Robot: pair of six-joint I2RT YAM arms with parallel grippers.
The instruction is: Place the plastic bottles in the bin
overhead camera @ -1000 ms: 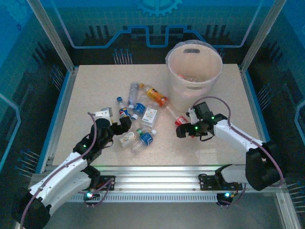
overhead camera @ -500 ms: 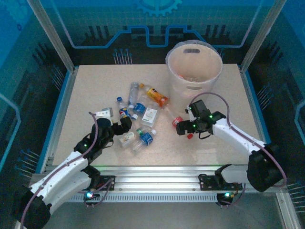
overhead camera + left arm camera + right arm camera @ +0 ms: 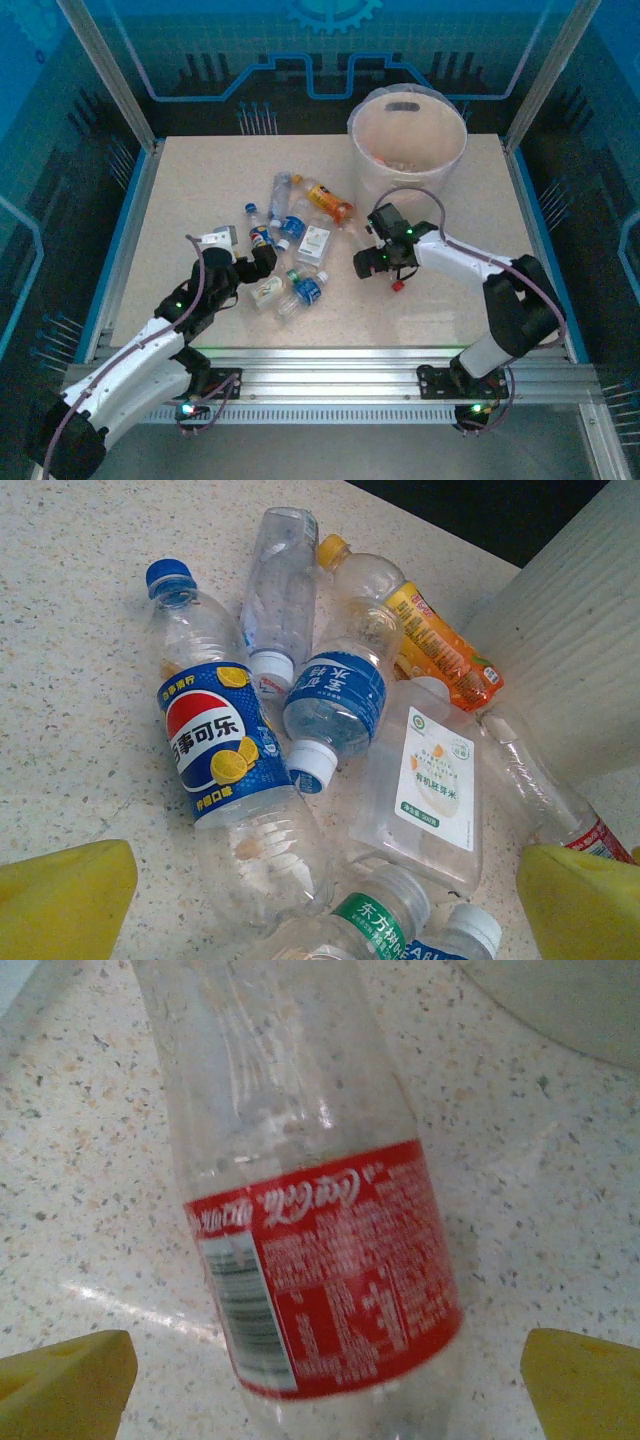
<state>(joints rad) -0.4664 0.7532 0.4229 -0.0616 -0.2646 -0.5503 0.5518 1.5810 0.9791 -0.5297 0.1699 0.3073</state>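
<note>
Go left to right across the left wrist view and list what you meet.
Pepsi bottle → blue-labelled water bottle → white-labelled flat bottle → bin. Left out for overlap: the orange-labelled bottle and the clear bottle.

We record two arms of like build. The left arm (image 3: 132, 360) and the right arm (image 3: 460, 258) carry white shells over the long links, with black housings at the joints. Just behind the fingers, each wrist block is black and bears a small green lamp. A dark cable loops from each wrist back along the links. The left fingers (image 3: 60, 900) and right fingers (image 3: 585, 1385) are plain yellow, with blunt tips. Farthest back, the black bases show green lamps.
</note>
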